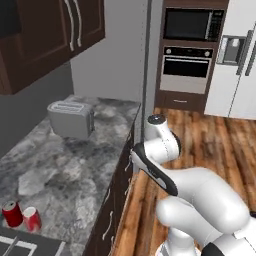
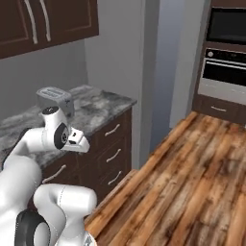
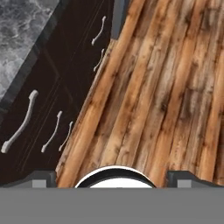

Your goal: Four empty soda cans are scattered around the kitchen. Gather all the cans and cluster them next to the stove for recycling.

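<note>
Two red soda cans (image 1: 21, 216) side by side on the marble tabletop (image 1: 75, 165) near the stove (image 1: 25, 247), silver toaster (image 1: 71, 119) farther back, hand (image 3: 112, 178) wide open and empty over the wood floor (image 3: 166, 87)

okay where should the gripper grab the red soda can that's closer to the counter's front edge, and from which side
Take the nearer soda can around its cylindrical body, jaws closing across the middle, coming from above or from the open counter side to its right. The other soda can stands close on its left, leaving little finger room there. It looks upright.
</note>
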You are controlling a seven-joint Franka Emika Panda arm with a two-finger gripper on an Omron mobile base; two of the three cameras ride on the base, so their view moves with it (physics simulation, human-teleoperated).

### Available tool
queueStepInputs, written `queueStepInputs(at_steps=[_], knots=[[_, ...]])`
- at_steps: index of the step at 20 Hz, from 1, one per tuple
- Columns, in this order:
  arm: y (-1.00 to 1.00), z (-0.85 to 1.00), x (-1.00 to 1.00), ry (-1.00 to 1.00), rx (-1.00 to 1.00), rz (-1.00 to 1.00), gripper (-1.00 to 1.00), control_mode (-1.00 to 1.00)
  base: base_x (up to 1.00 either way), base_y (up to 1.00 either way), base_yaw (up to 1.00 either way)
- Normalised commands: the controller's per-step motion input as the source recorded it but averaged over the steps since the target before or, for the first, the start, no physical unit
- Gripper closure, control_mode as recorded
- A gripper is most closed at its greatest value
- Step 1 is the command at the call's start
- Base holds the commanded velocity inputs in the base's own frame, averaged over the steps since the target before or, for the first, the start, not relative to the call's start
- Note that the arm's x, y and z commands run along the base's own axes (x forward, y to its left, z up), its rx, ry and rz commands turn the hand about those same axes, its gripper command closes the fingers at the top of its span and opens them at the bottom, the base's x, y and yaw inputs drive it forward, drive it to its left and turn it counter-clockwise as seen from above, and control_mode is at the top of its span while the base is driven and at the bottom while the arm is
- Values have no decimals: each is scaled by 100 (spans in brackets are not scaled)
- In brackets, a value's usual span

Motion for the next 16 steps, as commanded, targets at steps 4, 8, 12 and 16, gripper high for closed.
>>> queueStepInputs(at_steps=[4, 8, 12, 16], knots=[[0, 0, 0, 0, 0, 0, -100, 100, 0, -23, -42], [0, 0, 0, 0, 0, 0, -100, 100, 0, -16, -44], [0, 0, 0, 0, 0, 0, -100, 100, -1, -12, -44], [0, 0, 0, 0, 0, 0, -100, 100, 0, -32, -40]])
